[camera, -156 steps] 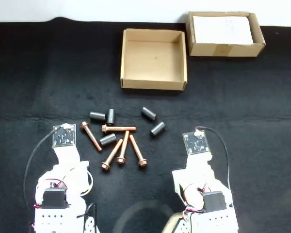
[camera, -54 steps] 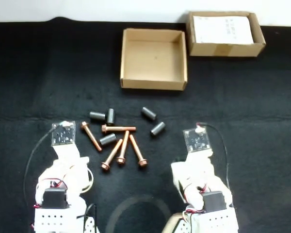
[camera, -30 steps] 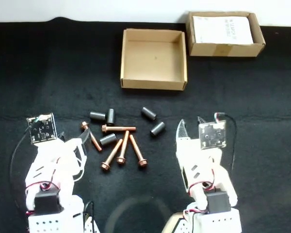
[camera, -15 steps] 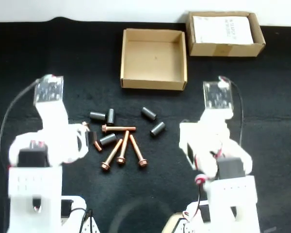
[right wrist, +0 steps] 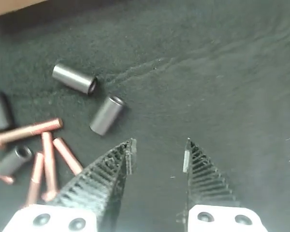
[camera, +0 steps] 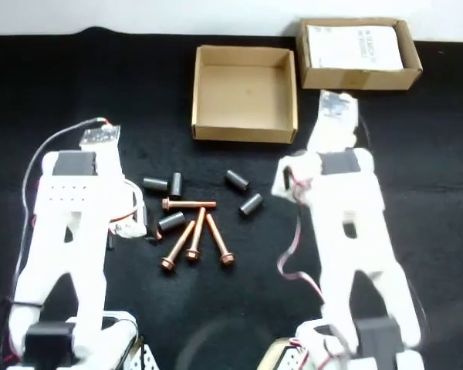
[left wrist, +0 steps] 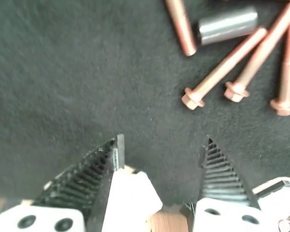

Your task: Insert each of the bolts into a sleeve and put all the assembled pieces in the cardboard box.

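A black cloth (camera: 417,193) covers the table. Above it the left gripper (left wrist: 163,141) and the right gripper (right wrist: 160,141) hang with fingers apart, holding nothing. Between the arms lie loose copper bolts (camera: 189,204) among short grey sleeves (camera: 251,204). Farther stands the open box (camera: 244,134), then a second box (camera: 359,79) and a white wall (camera: 139,15).

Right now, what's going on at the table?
Nothing is held: the left gripper and the right gripper are both open above the mat. The bolts and sleeves lie loose and separate on it, none assembled yet. The box is empty.
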